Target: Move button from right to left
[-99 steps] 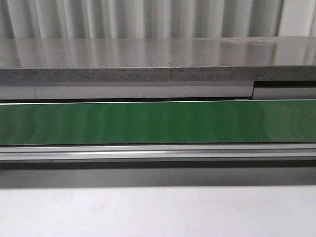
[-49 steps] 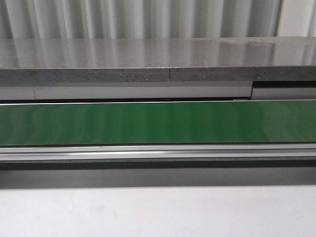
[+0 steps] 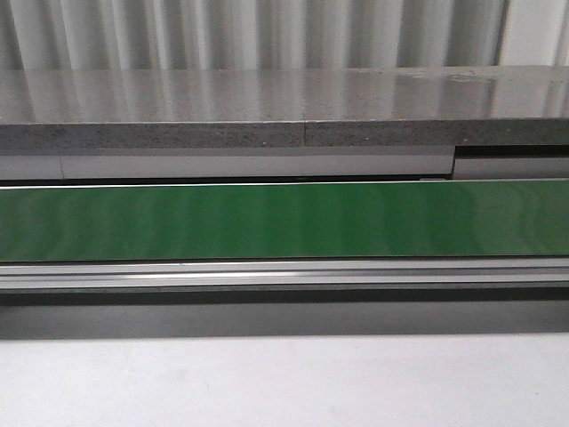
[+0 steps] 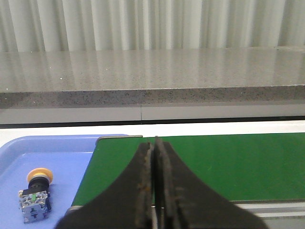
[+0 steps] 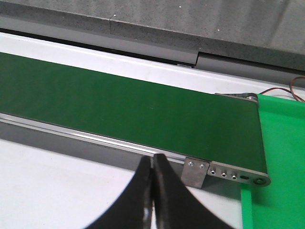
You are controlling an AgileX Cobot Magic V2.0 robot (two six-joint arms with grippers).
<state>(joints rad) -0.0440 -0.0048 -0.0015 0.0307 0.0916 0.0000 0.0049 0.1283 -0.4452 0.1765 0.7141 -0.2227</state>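
The button (image 4: 34,194) lay in the blue tray (image 4: 66,148), just beside the left end of the green conveyor belt (image 4: 228,164), yellow cap pointing away from the camera and contact block nearer it. So it sat on the left side already, and by my read the transfer looked finished, or nearly so.

The left gripper (image 4: 154,191) hung over the belt's near edge with its fingers pressed together, nothing between them. The right gripper (image 5: 152,191) showed the same: fingers together and bare, poised above the white tabletop (image 5: 57,191) just short of the belt's aluminium rail (image 5: 95,138).

What could have gone wrong from there? The left fingers sat near the tray, so a careless sideways swing might have clipped the tray wall and jolted the button. The button rested on its side, and the round cap could have let it roll within the tray if bumped. On the right, the fingers were near the rail's end bracket (image 5: 195,171); dropping straight down risked a knock.

Only the left wrist view showed button and tray. Only the right wrist view showed the belt's far end and the green sheet (image 5: 281,157) beyond it. The front view caught a bare stretch of belt (image 3: 284,221), with no arm or button.
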